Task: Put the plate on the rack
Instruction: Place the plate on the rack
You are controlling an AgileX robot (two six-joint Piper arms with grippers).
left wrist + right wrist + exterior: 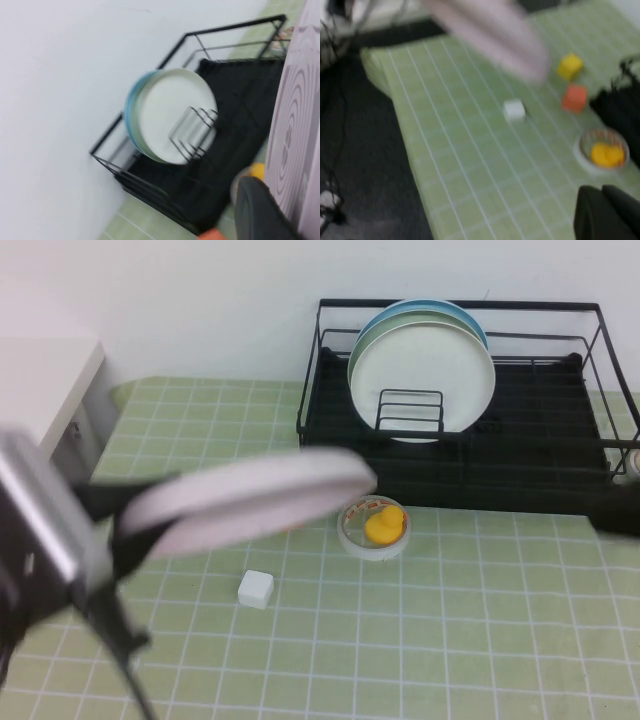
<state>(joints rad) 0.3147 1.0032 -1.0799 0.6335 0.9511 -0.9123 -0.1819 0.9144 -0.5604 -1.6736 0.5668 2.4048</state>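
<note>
High view shows the left gripper near the bench's left edge, pinching the plate by its rim; the plate hangs tilted above the mat, just short of the rack. At the right edge, the right gripper has its fingers pressed together.

The blurred pink plate hangs over the green gridded mat. A white cube sits centre, yellow and orange blocks toward two o'clock. The right gripper shows dark at five o'clock, its two fingers pressed together, just below a small dish holding something yellow.
</note>
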